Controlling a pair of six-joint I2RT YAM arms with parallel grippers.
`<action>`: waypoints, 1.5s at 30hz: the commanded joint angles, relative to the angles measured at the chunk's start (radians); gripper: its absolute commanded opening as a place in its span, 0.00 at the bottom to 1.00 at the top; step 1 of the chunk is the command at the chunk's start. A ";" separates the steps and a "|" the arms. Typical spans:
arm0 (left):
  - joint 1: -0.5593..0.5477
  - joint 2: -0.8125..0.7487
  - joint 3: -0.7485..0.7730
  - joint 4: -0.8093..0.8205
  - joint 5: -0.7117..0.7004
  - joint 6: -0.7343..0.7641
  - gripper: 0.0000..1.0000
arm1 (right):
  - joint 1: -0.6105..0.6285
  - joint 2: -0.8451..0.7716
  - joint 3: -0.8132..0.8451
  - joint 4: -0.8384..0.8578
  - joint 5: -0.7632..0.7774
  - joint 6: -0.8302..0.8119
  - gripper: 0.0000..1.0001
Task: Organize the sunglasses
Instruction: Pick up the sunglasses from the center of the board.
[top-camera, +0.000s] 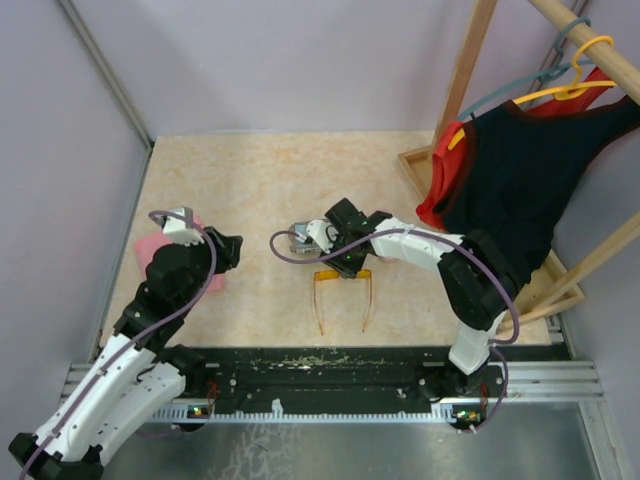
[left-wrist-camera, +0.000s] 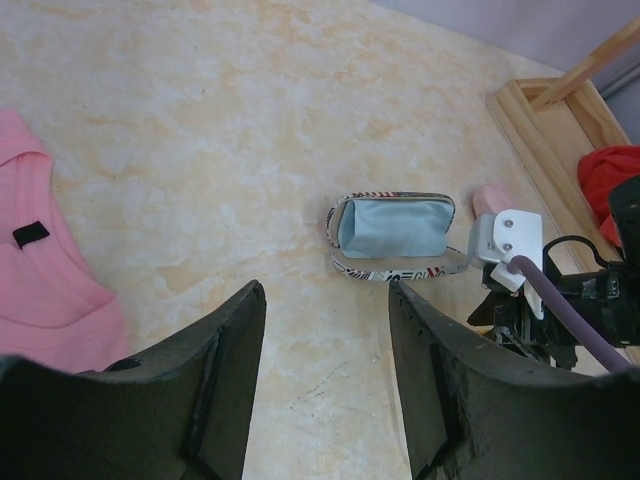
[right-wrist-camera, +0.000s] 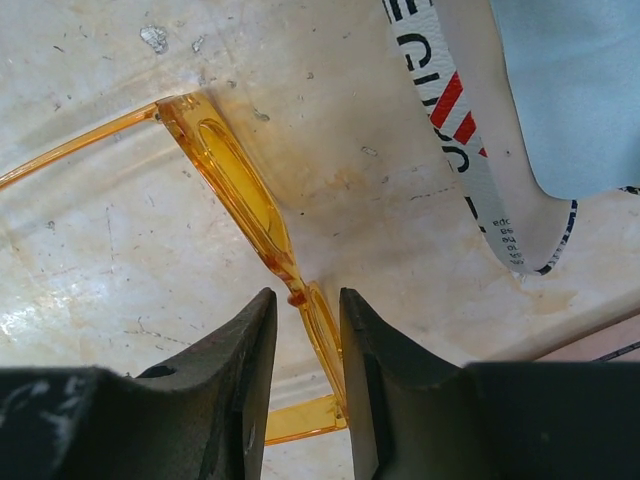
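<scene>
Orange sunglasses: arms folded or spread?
Spread. On the orange sunglasses, both temples stick straight out from the front frame, roughly parallel.

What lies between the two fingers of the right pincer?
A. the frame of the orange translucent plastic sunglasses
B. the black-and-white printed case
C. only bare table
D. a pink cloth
A: the bridge of the orange translucent plastic sunglasses sits in the gap of the right pincer.

Tally, table and rack

Sunglasses (right-wrist-camera: 245, 198): one pair, orange. Cases: two, one printed case (left-wrist-camera: 395, 235), one pink case (left-wrist-camera: 490, 198). Pink cloth (left-wrist-camera: 40, 280): one. Robot arms: two, left arm (top-camera: 120, 375), right arm (top-camera: 420, 245). Wooden rack (top-camera: 470, 70): one. Hangers: two, yellow hanger (top-camera: 575, 90), grey hanger (top-camera: 540, 78). Hung clothes: two, black garment (top-camera: 510, 190), red garment (top-camera: 432, 198).
</scene>
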 joint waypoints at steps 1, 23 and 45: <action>0.007 0.008 0.007 -0.001 -0.016 0.007 0.58 | -0.011 0.017 0.061 0.012 -0.024 -0.017 0.31; 0.008 0.036 0.003 0.017 -0.006 0.008 0.58 | -0.016 0.047 0.098 0.001 -0.045 -0.022 0.19; 0.007 0.041 -0.006 0.029 0.013 0.001 0.59 | -0.016 -0.199 -0.047 0.014 -0.003 0.197 0.00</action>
